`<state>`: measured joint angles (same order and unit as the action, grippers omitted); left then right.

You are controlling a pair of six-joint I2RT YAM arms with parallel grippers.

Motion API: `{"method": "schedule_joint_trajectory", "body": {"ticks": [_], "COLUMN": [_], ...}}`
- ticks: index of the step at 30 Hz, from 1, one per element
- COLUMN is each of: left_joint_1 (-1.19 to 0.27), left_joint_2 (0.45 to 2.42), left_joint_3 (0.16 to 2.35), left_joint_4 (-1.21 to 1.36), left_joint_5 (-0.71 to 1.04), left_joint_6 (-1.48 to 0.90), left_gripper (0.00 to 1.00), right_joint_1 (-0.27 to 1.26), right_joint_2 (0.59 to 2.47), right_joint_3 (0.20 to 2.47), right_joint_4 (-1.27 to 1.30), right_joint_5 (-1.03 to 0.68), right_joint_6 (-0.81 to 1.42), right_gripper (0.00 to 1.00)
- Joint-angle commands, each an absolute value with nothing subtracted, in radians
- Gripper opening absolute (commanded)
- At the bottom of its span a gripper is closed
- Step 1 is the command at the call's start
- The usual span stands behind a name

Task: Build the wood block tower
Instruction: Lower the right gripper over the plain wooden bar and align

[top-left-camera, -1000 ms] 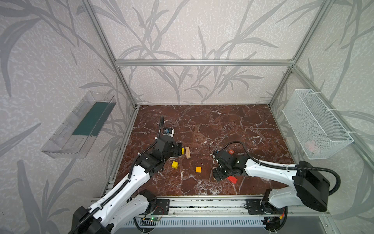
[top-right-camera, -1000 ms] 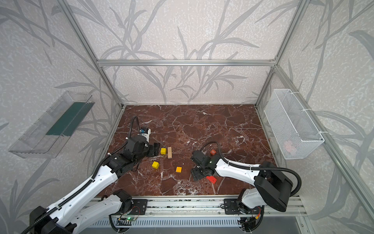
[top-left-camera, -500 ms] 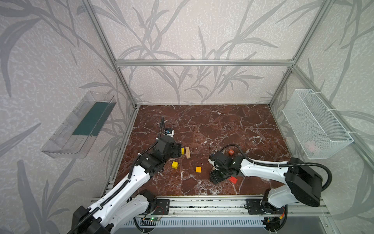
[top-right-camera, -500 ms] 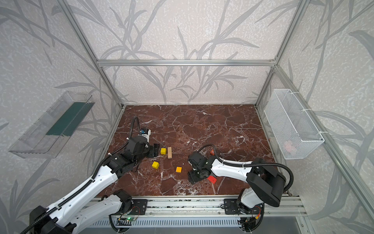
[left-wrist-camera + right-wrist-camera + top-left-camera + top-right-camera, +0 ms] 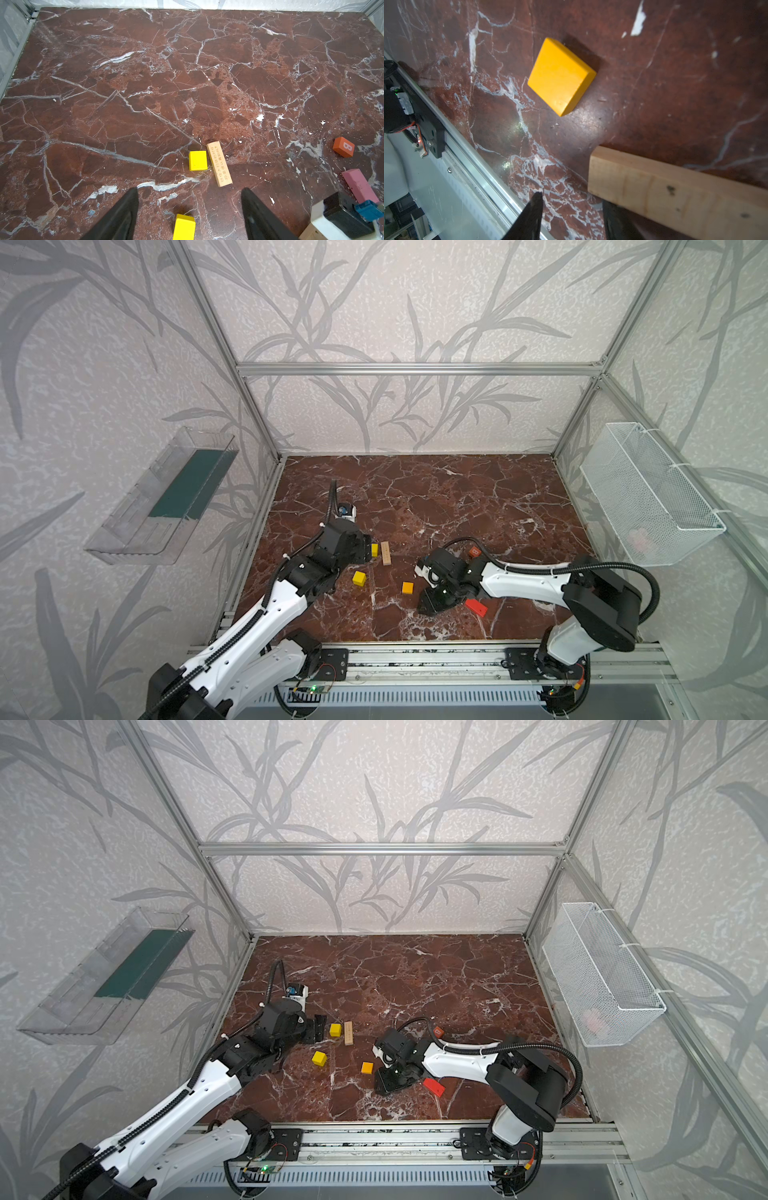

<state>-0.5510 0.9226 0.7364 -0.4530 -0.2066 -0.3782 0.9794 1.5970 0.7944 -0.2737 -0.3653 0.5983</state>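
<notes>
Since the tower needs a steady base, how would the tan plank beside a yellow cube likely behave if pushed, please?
The tan plank looks like rigid wood, so it should not flex. Lying flat on the glossy marble floor, it would probably slide rather than roll or tip.

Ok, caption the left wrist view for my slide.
Open left gripper framing the near yellow cube; beyond, the far yellow cube beside a tan plank on the marble floor.

Marble tabletop (image 5: 457, 497): 2 yellow cubes (image 5: 359, 578), tan plank (image 5: 386, 553), orange cube (image 5: 408, 588), red brick (image 5: 476, 607), orange-red cube (image 5: 474, 551).
</notes>
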Motion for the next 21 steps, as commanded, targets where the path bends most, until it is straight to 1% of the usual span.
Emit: {"method": "schedule_joint_trajectory", "body": {"ticks": [1,6,9,15,20,21], "left_joint_1": [-0.557,-0.557,-0.557,-0.557,-0.557,-0.557], "left_joint_2": [0.907,0.895,0.883,0.864,0.867,0.867], "left_joint_3": [0.748,0.748,0.751,0.754,0.756,0.756], "left_joint_4": [-0.482,-0.485,-0.49,-0.488,-0.485,-0.485], "left_joint_5": [-0.229,-0.228,-0.226,-0.226,-0.226,-0.226], "left_joint_6": [-0.39,-0.39,-0.389,-0.38,-0.371,-0.371], "left_gripper": [0.76,0.76,0.76,0.76,0.76,0.76], "right_joint_1": [0.987,0.989,0.998,1.011,1.017,1.018], "right_joint_2": [1.594,1.518,1.454,1.407,1.456,1.469], "right_joint_3": [0.829,0.875,0.914,0.963,0.956,0.953], "right_joint_4": [-0.282,-0.366,-0.474,-0.661,-0.67,-0.661], "right_joint_5": [-0.365,-0.31,-0.201,0.055,0.136,0.14], "right_joint_6": [0.612,0.607,0.603,0.63,0.695,0.699], "right_gripper": [0.49,0.5,0.52,0.64,0.74,0.84]}}
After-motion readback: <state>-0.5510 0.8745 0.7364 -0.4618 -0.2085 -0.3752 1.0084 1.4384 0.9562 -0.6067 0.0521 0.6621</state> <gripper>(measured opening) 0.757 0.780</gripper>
